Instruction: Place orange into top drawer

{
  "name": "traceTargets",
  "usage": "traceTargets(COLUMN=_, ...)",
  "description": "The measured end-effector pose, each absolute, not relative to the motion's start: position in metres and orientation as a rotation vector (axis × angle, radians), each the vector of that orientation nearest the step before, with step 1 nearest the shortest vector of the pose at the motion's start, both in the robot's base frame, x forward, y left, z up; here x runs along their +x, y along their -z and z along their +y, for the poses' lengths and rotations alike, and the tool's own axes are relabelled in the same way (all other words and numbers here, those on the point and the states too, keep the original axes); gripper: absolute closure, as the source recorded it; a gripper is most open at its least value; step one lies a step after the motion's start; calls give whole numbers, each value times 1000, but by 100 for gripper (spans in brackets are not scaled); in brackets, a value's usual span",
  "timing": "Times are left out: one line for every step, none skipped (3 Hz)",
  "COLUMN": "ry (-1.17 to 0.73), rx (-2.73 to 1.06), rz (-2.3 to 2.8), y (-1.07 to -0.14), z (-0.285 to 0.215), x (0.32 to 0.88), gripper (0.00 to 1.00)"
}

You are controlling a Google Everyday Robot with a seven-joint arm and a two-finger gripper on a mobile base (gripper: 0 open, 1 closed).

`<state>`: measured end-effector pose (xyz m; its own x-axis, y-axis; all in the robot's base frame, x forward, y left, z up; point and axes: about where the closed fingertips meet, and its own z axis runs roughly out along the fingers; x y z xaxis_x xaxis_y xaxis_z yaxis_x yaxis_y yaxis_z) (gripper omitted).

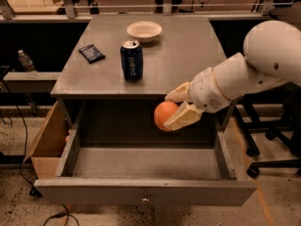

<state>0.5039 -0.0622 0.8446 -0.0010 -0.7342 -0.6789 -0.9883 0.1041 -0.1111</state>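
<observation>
i had the end effector (170, 111) clamped on the orange (162, 115), hanging over the open top drawer (141, 192). grab looked done, only lowering and letting go left.

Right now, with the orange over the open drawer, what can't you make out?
- Right side of the orange: covered by the end effector, shut on it above the top drawer, camera view.
- Drawer's rear: shadowed under the table.
- Rest of the arm: cut off by the right edge.
- A small thing beside the cardboard box: too small to identify.
</observation>
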Motion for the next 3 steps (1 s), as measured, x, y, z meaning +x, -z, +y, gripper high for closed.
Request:
traceTargets(ry=-613, rx=-1662, rz=1792, y=-810, z=-50, x=497, gripper=100)
traceTargets(ry=-664, rx=-1653, rz=1792, y=-770, z=-38, x=495, gripper=100)
traceTargets(ry=-706, rx=-1621, rz=1763, y=-735, z=-23, x=494, gripper=100)
